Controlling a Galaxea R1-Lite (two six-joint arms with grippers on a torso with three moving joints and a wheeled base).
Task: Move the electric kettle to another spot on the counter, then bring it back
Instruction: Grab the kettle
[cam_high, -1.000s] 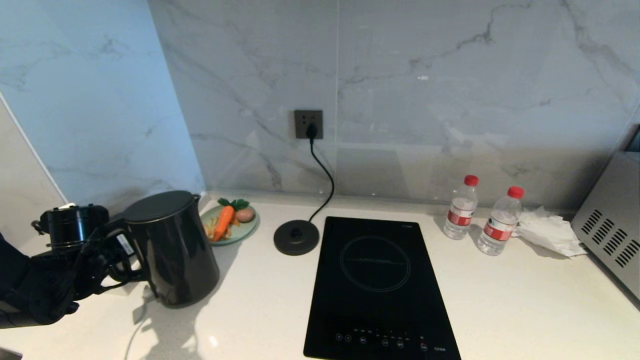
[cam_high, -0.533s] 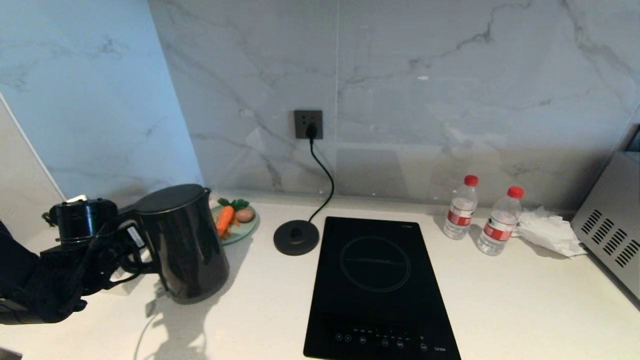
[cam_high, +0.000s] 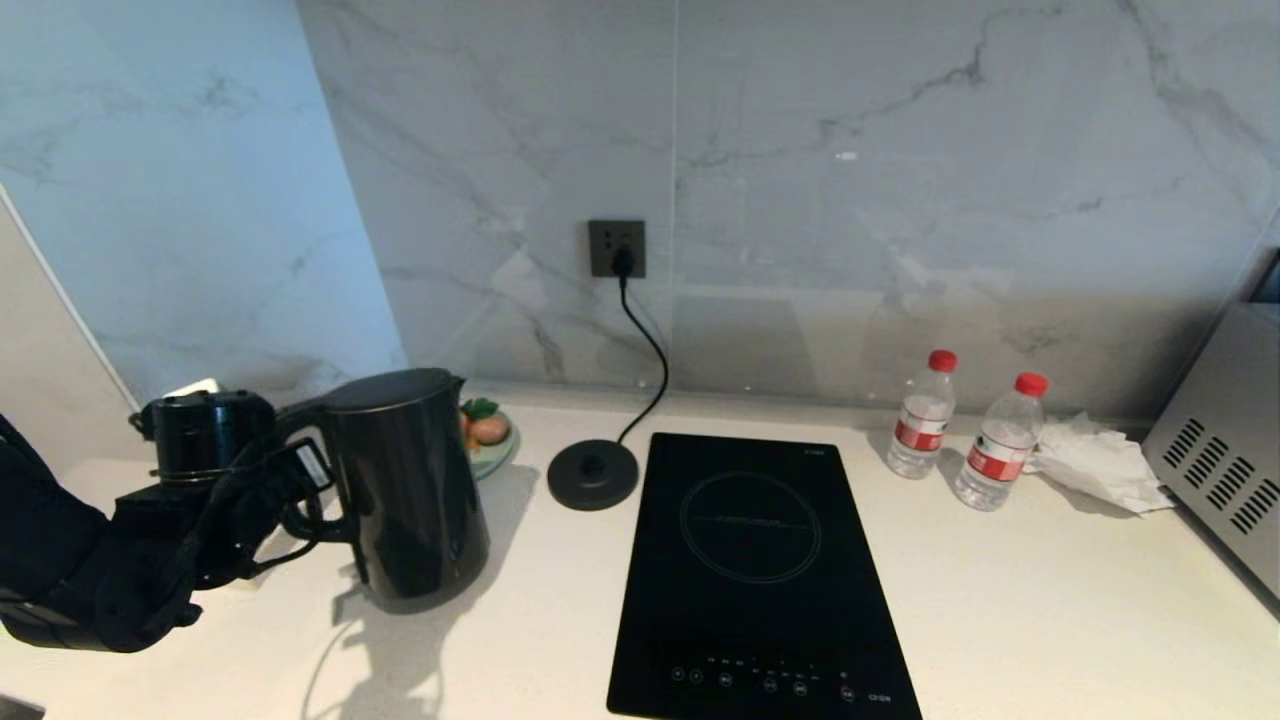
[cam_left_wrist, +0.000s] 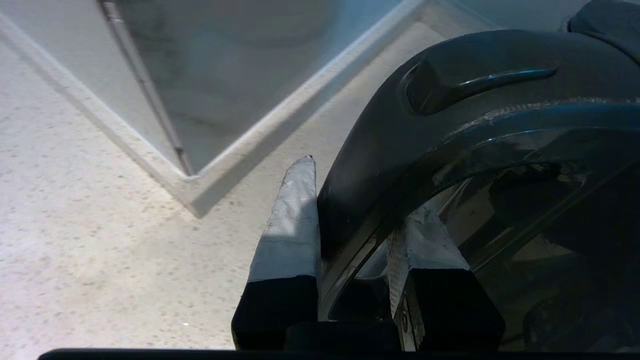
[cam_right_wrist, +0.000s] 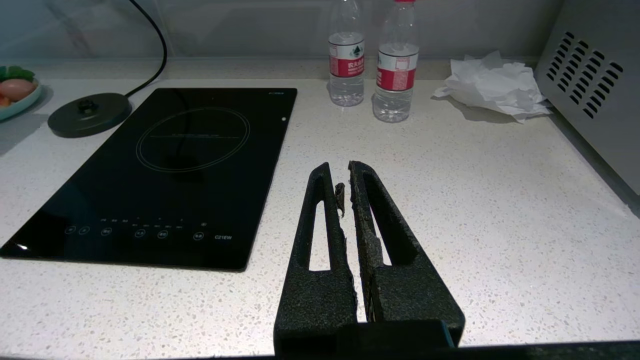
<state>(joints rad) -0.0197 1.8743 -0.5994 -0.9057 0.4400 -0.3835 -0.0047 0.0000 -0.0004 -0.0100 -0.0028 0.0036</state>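
Here, the left tool (cam_high: 300, 500) gripped the kettle (cam_high: 410, 490) by its handle.
Marble wall (cam_high: 900, 180) backed the speckled surface (cam_high: 1050, 620); the right tool (cam_right_wrist: 345, 182) hung closed.

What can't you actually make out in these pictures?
- Plate, head view: mostly hidden behind the electric kettle; only part of its food shows.
- Left tool, head view: partly hidden by the arm's dark bulk; the left wrist view shows it more clearly, shut on the kettle's handle.
- Kettle's underside: whether it touches the counter is unclear.
- Hob button symbols: too small.
- Grey appliance: cut off by the right edge.
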